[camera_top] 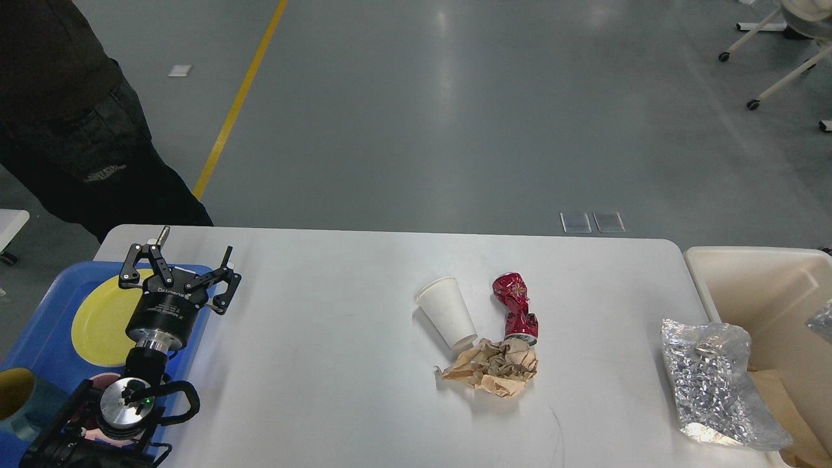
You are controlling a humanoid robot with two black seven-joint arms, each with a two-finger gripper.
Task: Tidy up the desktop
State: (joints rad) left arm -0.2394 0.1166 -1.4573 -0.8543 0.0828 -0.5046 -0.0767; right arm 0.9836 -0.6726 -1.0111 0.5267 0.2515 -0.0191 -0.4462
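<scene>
The white desktop [338,312] fills the lower part of the head view. On it lie a white paper cup [447,312] on its side, a crushed red can [515,307] and a crumpled brown paper [492,366], close together right of centre. A crinkled silver foil bag [714,382] lies at the right edge, partly over the bin. My left gripper [182,260] is open and empty above the tray's far right corner. My right gripper is out of view; a scrap of clear foil [820,320] shows at the right frame edge.
A blue tray [39,331] at the left holds a yellow plate [101,318] and a teal cup with a yellow inside [19,396]. A beige bin [747,279] stands off the right edge. A person in dark clothes [71,130] stands behind the far left corner.
</scene>
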